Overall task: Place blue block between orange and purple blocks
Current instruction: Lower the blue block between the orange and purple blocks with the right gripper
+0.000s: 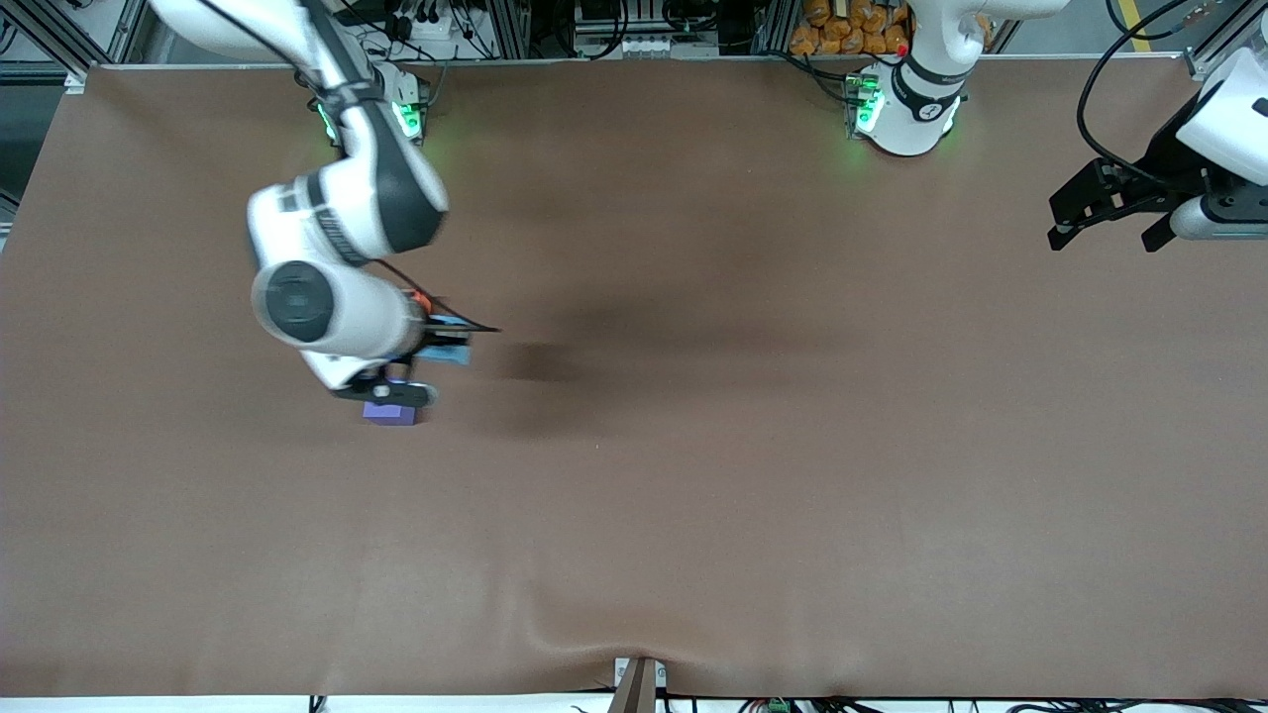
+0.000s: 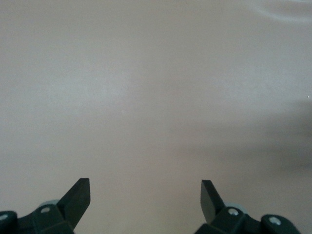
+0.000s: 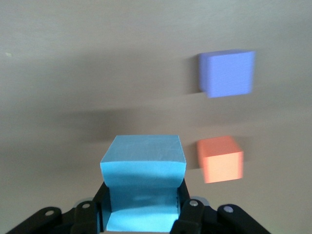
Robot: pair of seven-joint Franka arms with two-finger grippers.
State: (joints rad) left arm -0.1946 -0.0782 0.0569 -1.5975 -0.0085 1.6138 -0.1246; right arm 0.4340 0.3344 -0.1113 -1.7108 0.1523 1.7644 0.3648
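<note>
My right gripper (image 1: 443, 347) is shut on the sky-blue block (image 1: 454, 349) and holds it well above the table. In the right wrist view the blue block (image 3: 143, 165) sits between my fingers (image 3: 187, 214). The purple block (image 3: 226, 73) and the orange block (image 3: 220, 158) lie apart on the table, off to one side of it. In the front view the purple block (image 1: 389, 414) lies under the right hand's edge. Only a sliver of the orange block (image 1: 421, 297) shows past the arm. My left gripper (image 1: 1105, 223) waits open and empty at the left arm's end of the table (image 2: 146, 187).
The brown table cover (image 1: 753, 446) has a raised wrinkle (image 1: 594, 634) near the front edge. The right arm's wrist (image 1: 327, 307) hangs over the blocks and hides part of them.
</note>
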